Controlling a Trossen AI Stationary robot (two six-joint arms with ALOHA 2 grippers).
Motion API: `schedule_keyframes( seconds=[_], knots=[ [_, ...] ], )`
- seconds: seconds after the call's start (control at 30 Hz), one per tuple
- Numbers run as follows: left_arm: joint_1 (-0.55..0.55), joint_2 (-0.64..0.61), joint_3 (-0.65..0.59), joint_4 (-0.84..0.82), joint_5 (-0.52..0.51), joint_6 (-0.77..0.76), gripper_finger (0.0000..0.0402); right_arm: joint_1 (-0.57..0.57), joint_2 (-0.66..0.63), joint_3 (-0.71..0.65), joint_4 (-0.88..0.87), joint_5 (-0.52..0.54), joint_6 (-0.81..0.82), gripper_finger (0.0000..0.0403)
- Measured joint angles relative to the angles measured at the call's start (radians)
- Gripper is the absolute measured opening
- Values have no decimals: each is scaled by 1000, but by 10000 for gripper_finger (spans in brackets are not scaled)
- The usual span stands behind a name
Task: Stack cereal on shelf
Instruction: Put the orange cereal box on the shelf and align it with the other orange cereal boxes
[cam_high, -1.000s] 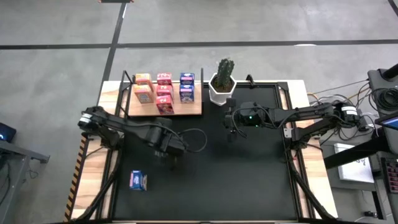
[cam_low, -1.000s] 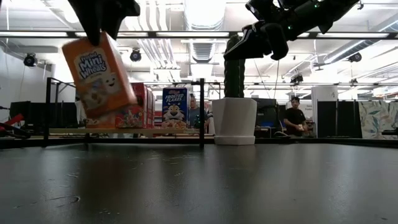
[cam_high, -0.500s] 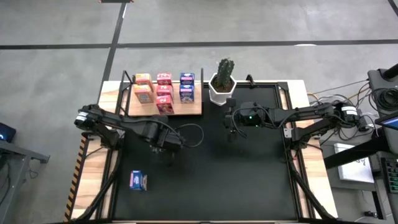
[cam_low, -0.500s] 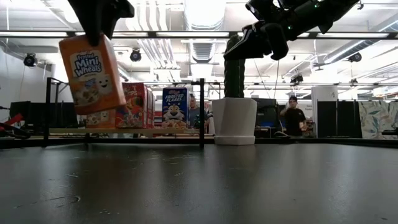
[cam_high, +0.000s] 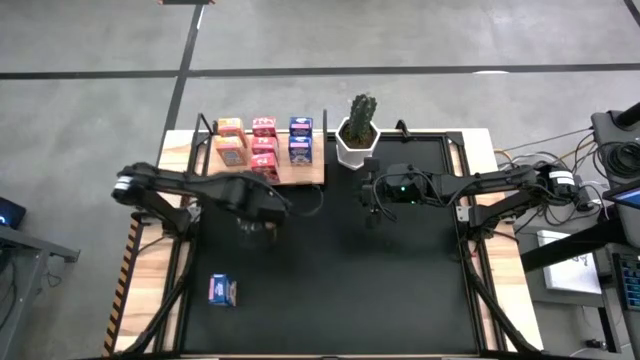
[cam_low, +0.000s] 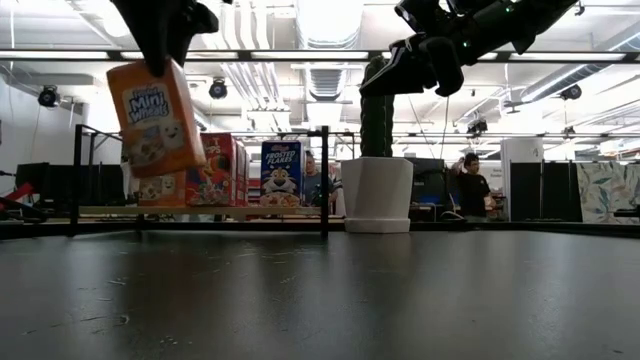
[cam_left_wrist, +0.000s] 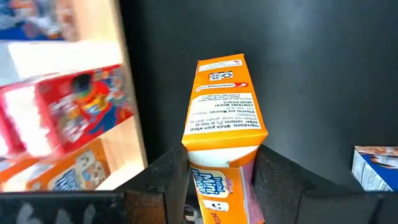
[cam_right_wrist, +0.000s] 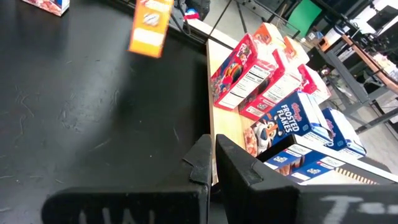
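My left gripper (cam_low: 160, 55) is shut on an orange cereal box (cam_low: 155, 118), which hangs in the air just in front of the shelf (cam_high: 300, 176); the same box (cam_left_wrist: 224, 112) shows in the left wrist view. The shelf is a light-wood board with black posts at the table's far left. On it stand orange (cam_high: 230, 142), pink-red (cam_high: 264, 148) and blue (cam_high: 300, 140) cereal boxes. One more blue box (cam_high: 222, 290) lies on the black mat at the near left. My right gripper (cam_right_wrist: 212, 158) is shut and empty, hovering near the plant pot (cam_high: 357, 138). My left gripper pinches the orange box's upper end (cam_left_wrist: 219, 163) between its two fingers (cam_left_wrist: 165, 183), one on each side. The fingers come from above, pointing steeply down. The box hangs below them clear of the table, slightly tilted, its printed front toward the table's near edge.
A white pot with a cactus (cam_low: 377, 190) stands right of the shelf at the far edge. The shelf's thin black posts (cam_low: 325, 180) rise at its edges. The black mat (cam_high: 400, 290) covers the table between the arms.
My left gripper has carried the orange box up and toward the table's far edge, closer to the shelf. The box has swung a little as it went and stays clear of the table.
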Motion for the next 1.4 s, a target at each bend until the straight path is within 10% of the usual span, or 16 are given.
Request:
schedule_keyframes(
  seconds=[0.67, 1.4],
  knots=[
    [294, -420, -208, -1, -44, 22, 139, 0, 0, 0, 1, -1, 2, 11],
    [567, -166, -265, 0, -141, 460, 139, 0, 0, 0, 8, -3, 6, 11]
  ],
)
